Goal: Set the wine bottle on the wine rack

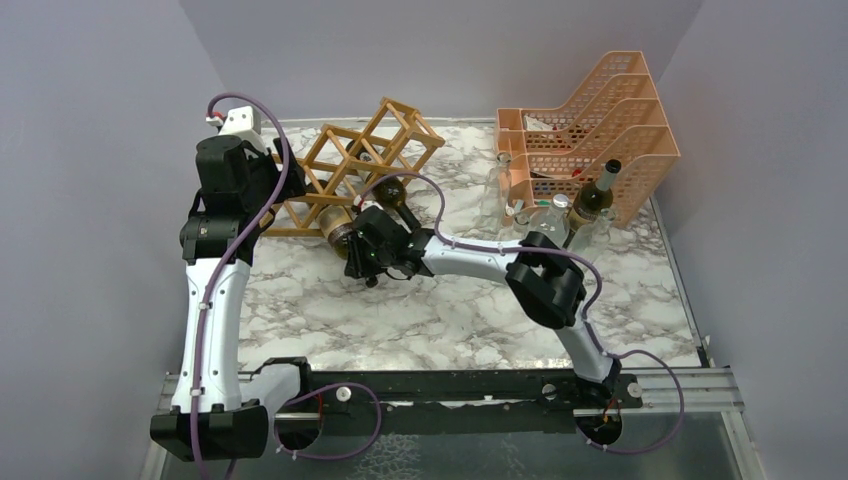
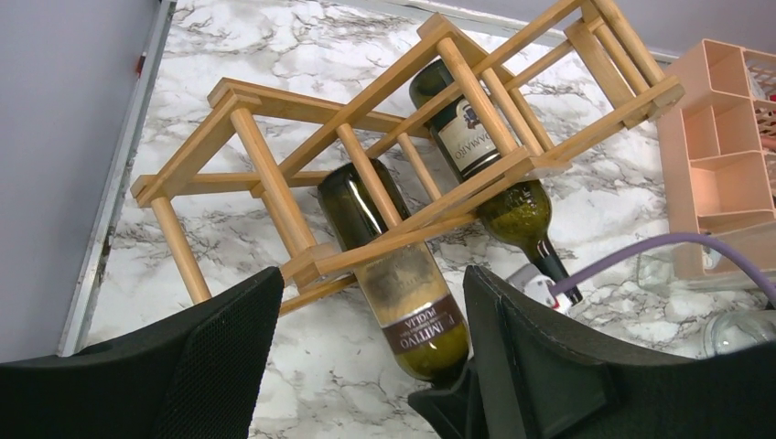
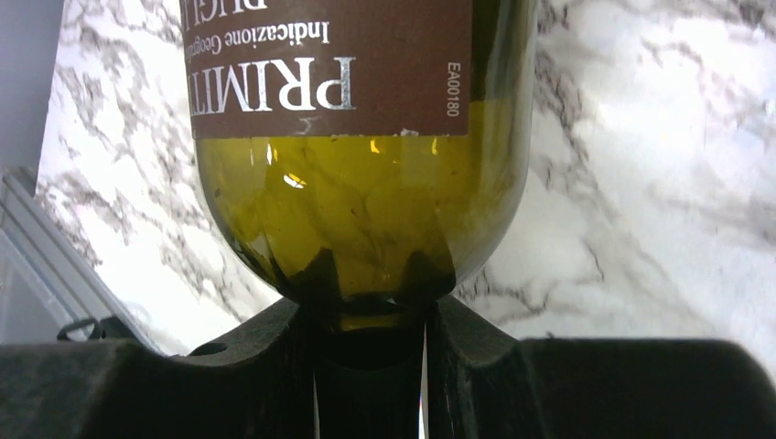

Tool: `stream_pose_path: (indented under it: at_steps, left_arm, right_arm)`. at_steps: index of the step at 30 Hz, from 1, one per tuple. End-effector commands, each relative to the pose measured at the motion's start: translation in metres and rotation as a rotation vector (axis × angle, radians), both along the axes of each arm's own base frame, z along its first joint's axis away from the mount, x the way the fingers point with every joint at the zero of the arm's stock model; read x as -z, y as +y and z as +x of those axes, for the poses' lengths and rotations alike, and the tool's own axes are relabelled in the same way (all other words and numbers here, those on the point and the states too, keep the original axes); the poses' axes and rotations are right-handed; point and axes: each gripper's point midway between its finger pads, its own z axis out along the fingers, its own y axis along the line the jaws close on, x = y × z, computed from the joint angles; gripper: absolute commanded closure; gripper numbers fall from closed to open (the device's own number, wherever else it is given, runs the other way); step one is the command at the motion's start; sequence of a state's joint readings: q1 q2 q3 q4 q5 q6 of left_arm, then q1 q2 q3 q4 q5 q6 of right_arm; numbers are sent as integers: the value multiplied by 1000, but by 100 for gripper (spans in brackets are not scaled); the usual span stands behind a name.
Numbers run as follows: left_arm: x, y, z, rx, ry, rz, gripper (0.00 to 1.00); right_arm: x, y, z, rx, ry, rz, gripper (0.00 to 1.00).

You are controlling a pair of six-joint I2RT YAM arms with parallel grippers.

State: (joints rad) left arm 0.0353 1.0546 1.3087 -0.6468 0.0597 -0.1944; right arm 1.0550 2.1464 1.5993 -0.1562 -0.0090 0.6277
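Left wrist view shows you the wine bottle only partly inside the wine rack. Your right jaws, nearly closed, grip its neck; your left jaws hang open. It likely needs pushing deeper.

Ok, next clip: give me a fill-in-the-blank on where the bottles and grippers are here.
1. The wine rack has ___ bottles lying in its cells.
2. The right gripper meets the brown-labelled bottle at its ___.
3. The left gripper is ___, holding nothing.
4. A spare bottle stands ___ by the orange organiser.
Missing words: two; neck; open; upright.
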Motion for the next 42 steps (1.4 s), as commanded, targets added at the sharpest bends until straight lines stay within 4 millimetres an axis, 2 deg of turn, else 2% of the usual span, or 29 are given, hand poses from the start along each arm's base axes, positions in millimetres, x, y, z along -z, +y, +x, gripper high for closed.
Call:
stream_pose_path:
  at_steps: [1,12,18,20,23,26,33,42]
  left_arm:
    - [-14,-9,-5,44,-24,2,23]
    - [-18,-21,-9,97,-36,-12,22]
    - [-20,-24,-11,112,-43,-16,21]
    - [-20,-24,-11,110,-43,-16,21]
    - [-20,-23,-11,108,-43,-16,21]
    - [-20,-23,-11,107,-44,-16,21]
    - [-20,-22,-10,102,-43,-12,21]
    - [-21,-22,-11,101,-47,-8,20]
  right_arm:
    - [-55,41,36,41,-169,155,87]
    - [-38,55,55,53,-205,118,69]
    - [-29,64,65,35,-212,78,67]
    - [-26,64,66,36,-215,67,62]
    - [-26,61,68,50,-224,63,49]
    - [-29,60,71,64,-241,67,40]
    - [-42,59,74,70,-266,86,28]
    - [-72,53,69,61,-292,132,25]
